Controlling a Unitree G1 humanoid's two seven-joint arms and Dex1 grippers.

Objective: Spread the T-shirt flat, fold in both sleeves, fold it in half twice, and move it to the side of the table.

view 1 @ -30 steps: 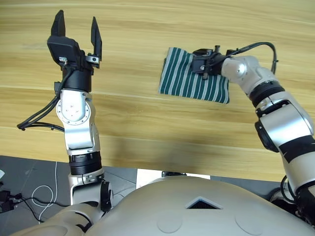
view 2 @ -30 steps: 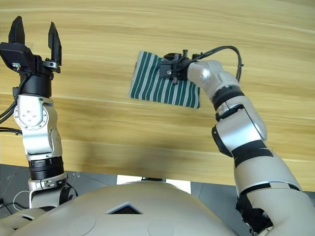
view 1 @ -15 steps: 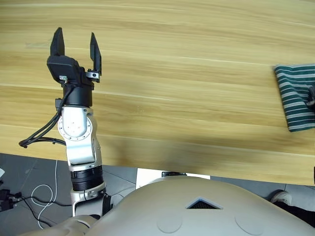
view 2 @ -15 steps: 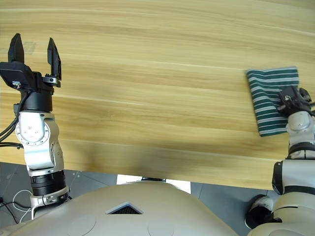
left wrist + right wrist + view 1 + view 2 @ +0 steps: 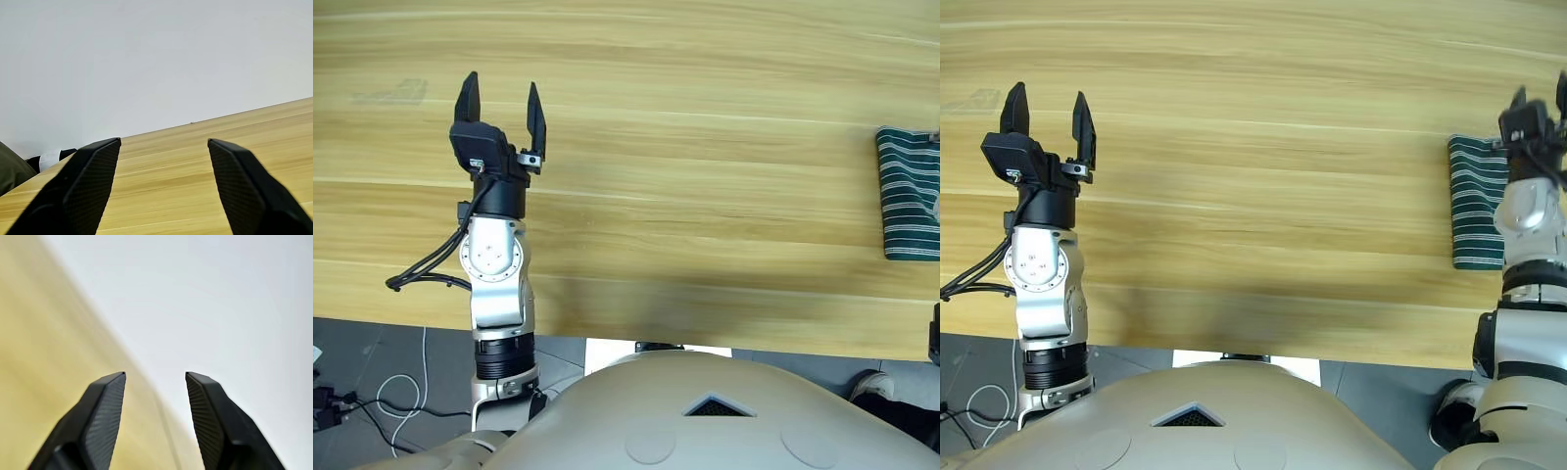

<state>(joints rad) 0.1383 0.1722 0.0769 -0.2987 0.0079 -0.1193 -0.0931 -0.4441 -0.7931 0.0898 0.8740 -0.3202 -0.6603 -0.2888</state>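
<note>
Over at the right edge of the wooden surface [image 5: 705, 147], the T-shirt [image 5: 1477, 201] sits folded into a small green striped rectangle. The right gripper [image 5: 1540, 96] is near its far corner, fingers spread apart, holding nothing. The left gripper [image 5: 499, 98] is well off on the left side, fingers wide too, nothing in them.

Bright, even, diffuse light falls across the wooden table [image 5: 724, 157]. A soft, broad shadow darkens its near edge at lower centre of both head views. The silver left arm [image 5: 491, 257] carries gentle highlights. The floor [image 5: 372, 343] at lower left is dim. In the wrist views the wall [image 5: 156, 54] is a pale, flat wash.
</note>
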